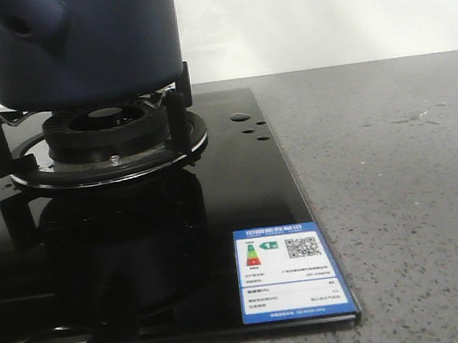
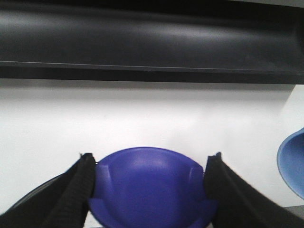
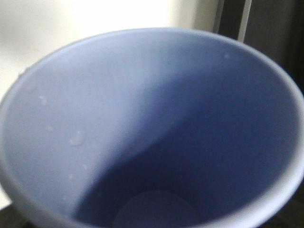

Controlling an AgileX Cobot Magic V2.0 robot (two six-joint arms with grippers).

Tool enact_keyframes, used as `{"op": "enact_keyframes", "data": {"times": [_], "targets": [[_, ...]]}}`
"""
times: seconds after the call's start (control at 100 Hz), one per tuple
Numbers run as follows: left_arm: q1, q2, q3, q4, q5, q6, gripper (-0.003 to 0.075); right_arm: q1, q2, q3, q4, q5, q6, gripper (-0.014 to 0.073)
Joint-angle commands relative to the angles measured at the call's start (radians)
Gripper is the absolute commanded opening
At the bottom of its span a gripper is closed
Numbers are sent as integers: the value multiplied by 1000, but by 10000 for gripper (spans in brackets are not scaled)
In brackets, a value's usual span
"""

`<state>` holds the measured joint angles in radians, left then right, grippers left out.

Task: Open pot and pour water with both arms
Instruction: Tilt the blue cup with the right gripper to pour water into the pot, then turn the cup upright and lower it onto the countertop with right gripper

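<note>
Cup (image 3: 152, 133) fills right wrist view, interior near empty, droplets only; right end effector state: cannot tell. Left end effector (image 2: 149, 190) clamps blue lid (image 2: 149, 183). Pot (image 1: 76, 44) on burner (image 1: 107, 139), 11 o'clock on bench (image 1: 392, 162). Opening done; pouring likely finished, lid to return.

A kitchen: a black glass gas hob (image 1: 218, 222) with burner (image 1: 106, 135) set in a speckled grey countertop (image 1: 394, 187).

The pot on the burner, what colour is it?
Dark navy blue pot, matte; the front view shows it best.
</note>
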<state>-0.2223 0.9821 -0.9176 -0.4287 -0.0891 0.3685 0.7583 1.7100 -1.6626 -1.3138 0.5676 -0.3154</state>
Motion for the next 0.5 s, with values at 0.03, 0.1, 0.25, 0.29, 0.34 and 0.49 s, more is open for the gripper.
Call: {"op": "enact_keyframes", "data": {"times": [0.03,0.1,0.25,0.29,0.34,0.49], "targets": [[4,-22,-40,5,-106,3,358,6,-53,-40,6,69,191,346],[4,-22,-40,5,-106,3,358,6,-57,-40,34,107,254,346],[4,-22,-40,5,-106,3,358,-1,-95,-40,190,117,343,346],[4,-22,-40,5,-106,3,358,-11,-106,-40,234,115,372,346],[4,-22,-40,5,-106,3,358,-26,-125,-40,299,105,392,346],[4,-22,-40,5,-106,3,358,-92,-192,-15,476,34,402,346]]}}
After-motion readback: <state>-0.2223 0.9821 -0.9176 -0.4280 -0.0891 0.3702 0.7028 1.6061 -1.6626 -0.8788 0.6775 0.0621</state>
